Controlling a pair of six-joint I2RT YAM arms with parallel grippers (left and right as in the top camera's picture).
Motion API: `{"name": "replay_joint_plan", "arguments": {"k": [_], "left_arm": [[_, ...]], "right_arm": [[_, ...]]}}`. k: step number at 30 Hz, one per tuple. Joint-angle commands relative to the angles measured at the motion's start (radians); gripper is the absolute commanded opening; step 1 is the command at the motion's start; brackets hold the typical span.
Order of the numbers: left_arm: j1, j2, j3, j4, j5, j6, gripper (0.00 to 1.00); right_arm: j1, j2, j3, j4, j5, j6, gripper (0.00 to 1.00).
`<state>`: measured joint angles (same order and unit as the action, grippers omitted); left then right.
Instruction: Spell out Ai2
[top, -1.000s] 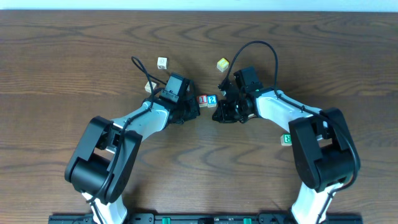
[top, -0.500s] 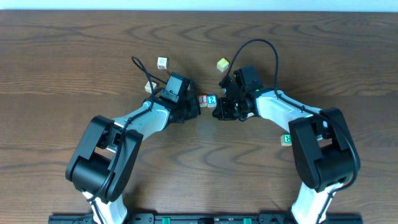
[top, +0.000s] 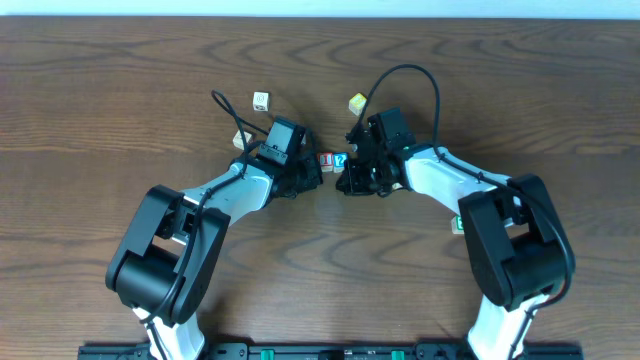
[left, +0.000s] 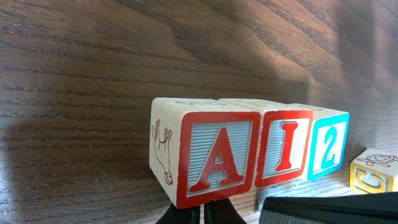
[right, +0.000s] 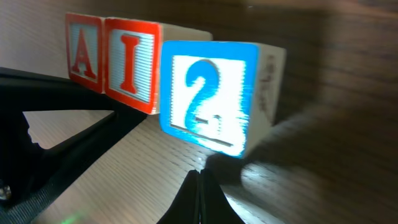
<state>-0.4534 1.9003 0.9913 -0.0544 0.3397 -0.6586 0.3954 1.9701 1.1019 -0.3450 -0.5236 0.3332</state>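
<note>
Strays on the table (top: 100, 80): a white block (top: 261, 100) and a yellow block (top: 357, 102) sit toward the far edge. A pale block (top: 239, 140) is half under the left arm (top: 235, 190), and a green block (top: 460, 224) is tucked against the right arm (top: 450, 175) on the right side. From overhead I only make out the I and the 2, since the left gripper (top: 314, 178) hides the A end. Wrist views show the whole row mid-table: A block (left: 217, 155), I block (left: 283, 149) and 2 block (left: 326, 146), touching side by side, faces upright. Both arms reach in low from the near edge, with the wrists converging on the row from either side. Left gripper fingers are pinched together with nothing between them, tip just in front of the A block. The right gripper (right: 199, 193) is also closed and empty, tip just in front of the 2 block
</note>
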Motion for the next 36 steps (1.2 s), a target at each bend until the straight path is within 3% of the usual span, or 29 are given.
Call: {"name": "replay_joint_plan", "arguments": {"k": [1, 36], "left_arm": [[0.002, 0.030, -0.008, -0.008, -0.006, -0.011, 0.06], [0.002, 0.030, -0.008, -0.008, -0.007, -0.010, 0.06]], "right_arm": [[0.010, 0.008, -0.004, 0.006, 0.031, 0.030, 0.02], [0.012, 0.012, -0.004, 0.103, 0.057, 0.100, 0.01]]}}
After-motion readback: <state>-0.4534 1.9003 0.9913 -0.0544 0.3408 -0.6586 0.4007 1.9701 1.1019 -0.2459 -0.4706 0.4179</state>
